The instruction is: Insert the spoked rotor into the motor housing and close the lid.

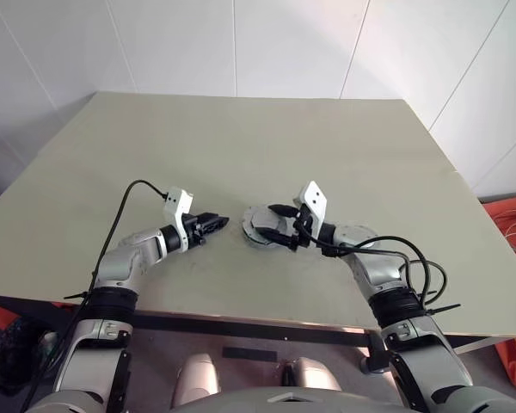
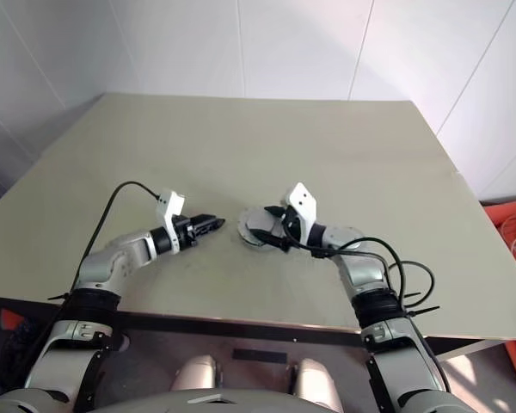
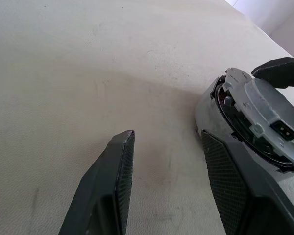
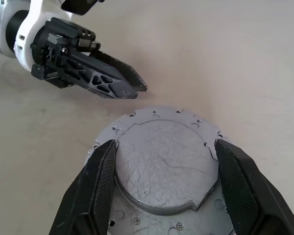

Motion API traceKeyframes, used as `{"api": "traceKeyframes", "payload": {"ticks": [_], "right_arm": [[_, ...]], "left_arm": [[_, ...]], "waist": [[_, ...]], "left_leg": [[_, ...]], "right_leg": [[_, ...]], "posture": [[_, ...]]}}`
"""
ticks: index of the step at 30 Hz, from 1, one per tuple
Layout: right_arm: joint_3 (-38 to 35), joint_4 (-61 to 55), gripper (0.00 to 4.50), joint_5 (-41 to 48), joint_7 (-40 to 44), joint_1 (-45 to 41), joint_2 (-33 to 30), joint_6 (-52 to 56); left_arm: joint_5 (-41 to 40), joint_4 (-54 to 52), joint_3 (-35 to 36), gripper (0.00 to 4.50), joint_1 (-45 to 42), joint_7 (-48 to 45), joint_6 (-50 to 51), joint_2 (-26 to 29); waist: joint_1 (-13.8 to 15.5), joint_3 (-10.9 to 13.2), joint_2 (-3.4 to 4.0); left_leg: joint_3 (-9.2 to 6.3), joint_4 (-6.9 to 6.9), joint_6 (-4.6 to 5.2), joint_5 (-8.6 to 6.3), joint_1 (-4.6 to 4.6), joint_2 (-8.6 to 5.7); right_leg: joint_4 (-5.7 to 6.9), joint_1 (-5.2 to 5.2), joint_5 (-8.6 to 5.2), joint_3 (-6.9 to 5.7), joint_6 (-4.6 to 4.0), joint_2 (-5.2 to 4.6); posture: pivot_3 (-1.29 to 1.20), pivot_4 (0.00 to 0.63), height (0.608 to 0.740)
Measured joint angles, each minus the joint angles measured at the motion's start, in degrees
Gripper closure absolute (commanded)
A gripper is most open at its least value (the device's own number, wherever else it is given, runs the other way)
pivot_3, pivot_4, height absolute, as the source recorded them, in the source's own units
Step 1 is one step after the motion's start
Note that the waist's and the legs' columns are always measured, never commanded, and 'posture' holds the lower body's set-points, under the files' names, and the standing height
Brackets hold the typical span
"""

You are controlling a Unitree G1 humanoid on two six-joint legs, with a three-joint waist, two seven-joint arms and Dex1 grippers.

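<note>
Starting on the left: the left gripper (image 1: 219, 223) is hovering just over the pale green table (image 1: 241, 146), pointing toward the middle where the parts are. Its two black fingers (image 3: 118, 161) are standing apart with nothing between them, just bare tabletop, so that hand is released and empty. Its tips are sitting near the assembly but not touching it.

Moving to the middle: the motor housing (image 4: 147, 117) is sitting on the table a bit toward the near edge, between the two grippers. In the right wrist view you're looking at the lid's pale grey flanged rim with small holes around it, covering the housing. In the left wrist view there's a glimpse of dark parts and a bit of reddish winding inside it.

The lid (image 4: 164, 164) is sitting on top of the housing, pale face up, but it isn't lying flat. From the left wrist view it's tilting, with one edge lifting off the housing so there's a gap showing. Being round, it has no real long axis; its flat face is pointing up and slightly sideways.

On the right: the right gripper (image 1: 271, 226) is reaching in toward the left, its fingers (image 4: 100, 181) spread wide on either side of the lid's edge, grasping it across its width.
</note>
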Motion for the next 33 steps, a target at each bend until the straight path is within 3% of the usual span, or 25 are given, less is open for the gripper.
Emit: {"api": "traceKeyframes", "payload": {"ticks": [33], "right_arm": [[0.7,1.5,1.43,-2.1,-0.3,-1.9,-0.5,-0.4]], "left_arm": [[0.0,-0.1,0.3,2.2,0.8,0.9,0.0,-0.2]], "waist": [[0.0,0.0,0.0]], "left_leg": [[0.0,0.01,-0.01,0.01,0.04,0.0]], "right_leg": [[0.03,0.03,0.0,0.0,0.0,0.0]], "posture": [[0.0,0.0,0.74]]}}
